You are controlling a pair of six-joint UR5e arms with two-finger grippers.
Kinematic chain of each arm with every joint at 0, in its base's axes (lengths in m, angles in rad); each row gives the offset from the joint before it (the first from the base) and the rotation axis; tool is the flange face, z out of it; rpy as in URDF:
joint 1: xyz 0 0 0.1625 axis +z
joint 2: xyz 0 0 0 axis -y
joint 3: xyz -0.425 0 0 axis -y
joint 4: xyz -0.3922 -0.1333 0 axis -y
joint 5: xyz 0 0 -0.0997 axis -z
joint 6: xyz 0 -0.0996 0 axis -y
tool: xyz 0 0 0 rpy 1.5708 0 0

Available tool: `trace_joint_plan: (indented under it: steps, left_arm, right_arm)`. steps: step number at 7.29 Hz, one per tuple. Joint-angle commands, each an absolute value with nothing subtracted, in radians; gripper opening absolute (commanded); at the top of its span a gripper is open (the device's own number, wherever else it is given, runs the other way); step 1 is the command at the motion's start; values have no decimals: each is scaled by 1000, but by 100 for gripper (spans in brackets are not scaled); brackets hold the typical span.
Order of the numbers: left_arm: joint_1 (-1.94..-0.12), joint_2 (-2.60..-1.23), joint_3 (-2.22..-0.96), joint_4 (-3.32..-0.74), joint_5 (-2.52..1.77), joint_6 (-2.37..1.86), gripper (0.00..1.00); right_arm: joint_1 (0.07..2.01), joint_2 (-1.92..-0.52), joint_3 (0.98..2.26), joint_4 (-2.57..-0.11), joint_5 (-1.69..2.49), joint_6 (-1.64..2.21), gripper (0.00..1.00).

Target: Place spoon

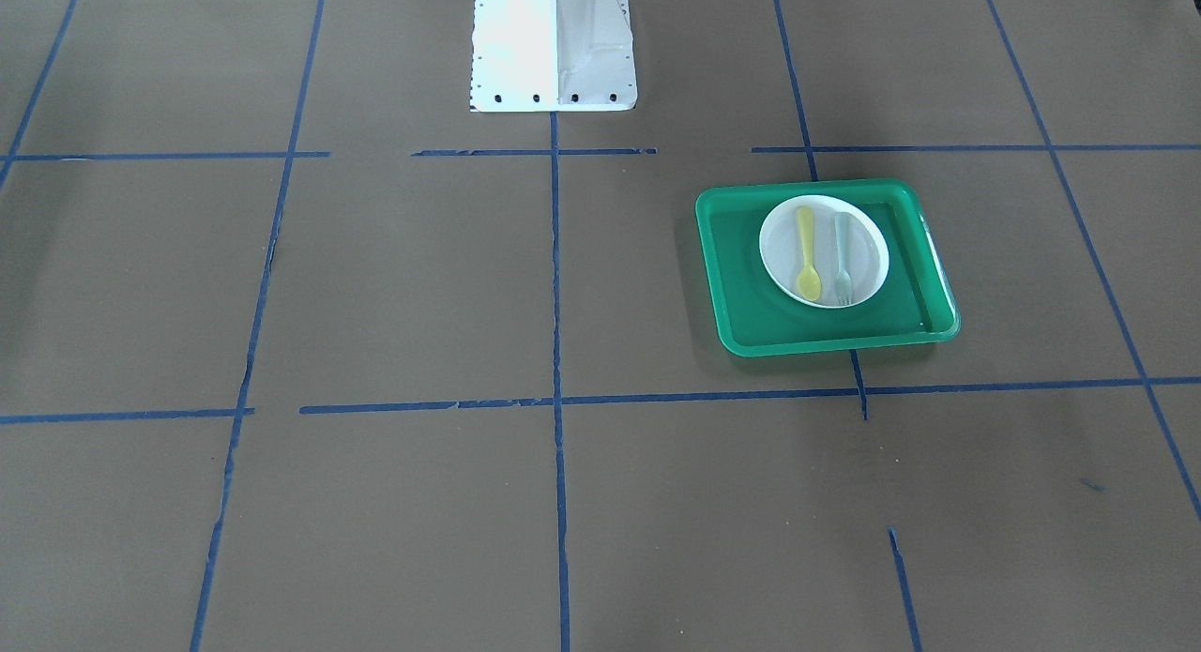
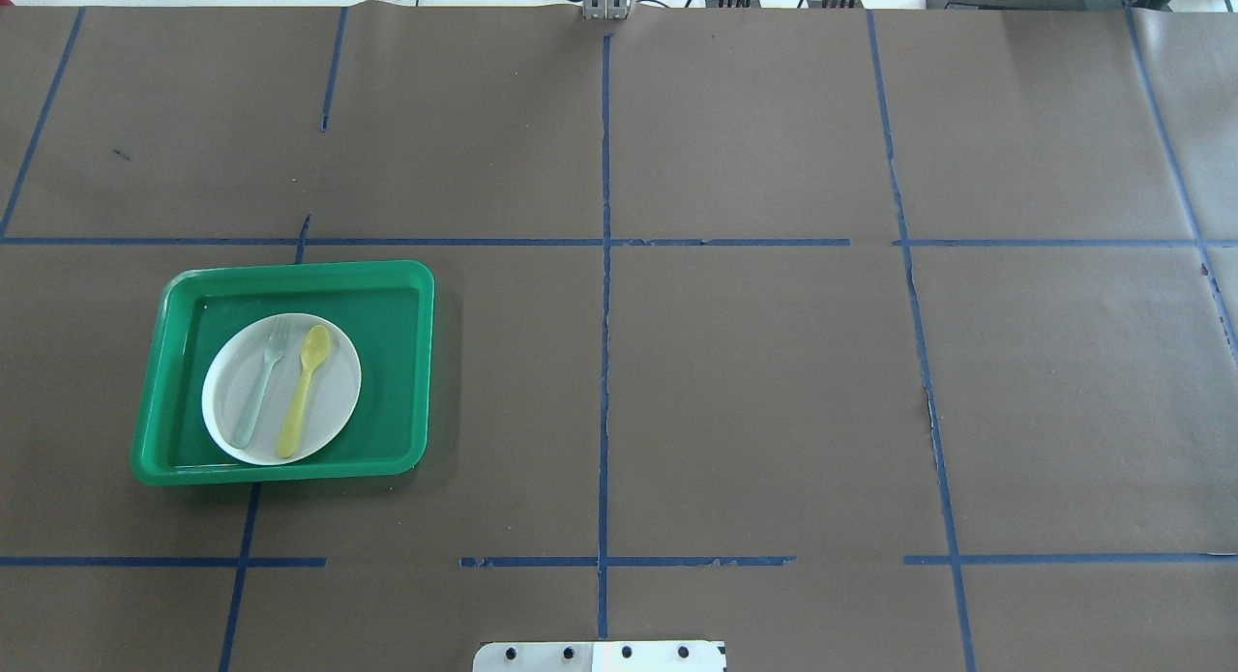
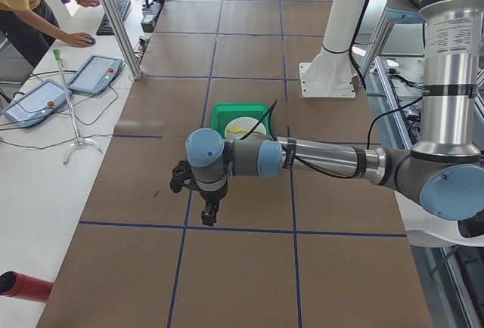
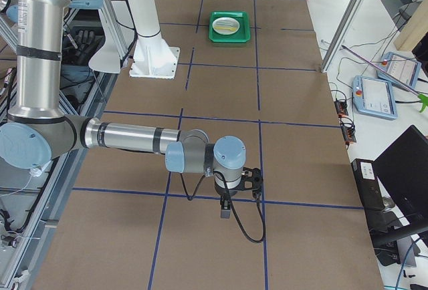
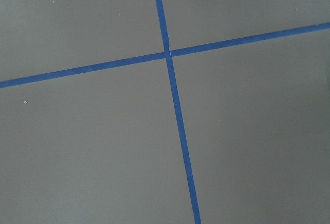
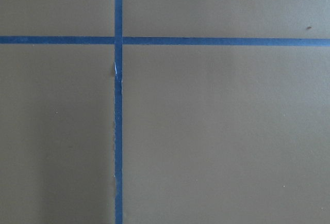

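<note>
The small yellow spoon lies on a white plate, next to a pale grey-green fork. The plate sits in a green tray. In the overhead view the spoon lies right of the fork on the plate, in the tray at the left. My left gripper shows only in the exterior left view, hanging above the table well short of the tray. My right gripper shows only in the exterior right view, far from the tray. I cannot tell whether either is open or shut.
The brown table is marked with a grid of blue tape. The white robot base stands at the table's near-robot edge. An operator and tablets are at a side bench. Both wrist views show only table and tape.
</note>
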State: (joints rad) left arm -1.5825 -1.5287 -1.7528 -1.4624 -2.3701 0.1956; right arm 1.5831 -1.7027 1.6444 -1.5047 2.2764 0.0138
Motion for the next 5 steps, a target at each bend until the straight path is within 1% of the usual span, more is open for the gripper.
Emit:
trace_joint_plan:
  steps: [1,3,4,5]
  left_arm:
    - [-1530,-1563,-1875,-1479,-2362,-33,100]
    - [-1349,-1565,-2024,-1500,-2302,-289,100]
    - [-1245,-1563,-2057,-1590,-2233,-480,100]
    - [-1126,-1563,-2049,-1723,-2212,-664,100]
  right_arm:
    - [1583,-1703,1644,-1505,2276,14,100]
    - [1583,-1703,1644,-1505,2276,14,100]
    - [1583,-1703,1644,-1505,2276,14,100]
    - [1583,-1703,1644,-1505,2276,14,100]
